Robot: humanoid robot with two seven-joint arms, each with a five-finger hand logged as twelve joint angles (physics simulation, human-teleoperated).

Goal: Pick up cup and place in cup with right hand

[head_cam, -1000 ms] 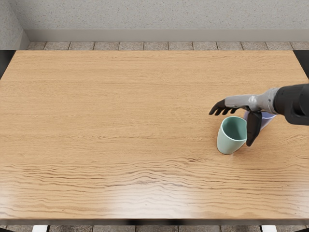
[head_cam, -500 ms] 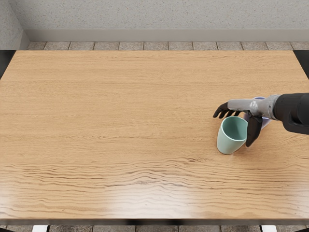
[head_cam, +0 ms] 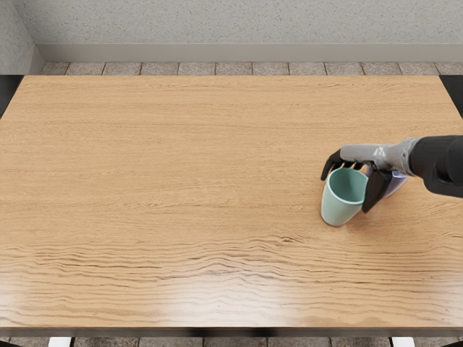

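My right hand (head_cam: pixel 350 182) comes in from the right edge and is closed around the green cup (head_cam: pixel 338 207). Its dark fingers curl along the cup's far and left side, and the thumb presses on the right side near the rim. The green cup leans a little, its open mouth facing up. Just right of it stands the purple cup (head_cam: pixel 397 183), largely covered by the hand and wrist; its mouth is hidden.
Both cups are at the right part of the wooden table (head_cam: pixel 181 188). A grey wall (head_cam: pixel 239 22) rises beyond the tiled floor behind the table's far edge.
The right hand's fingers and thumb have closed in on the green cup. That cup has shifted slightly left and toward the far side, and tilted a little. The purple cup is partly uncovered differently.
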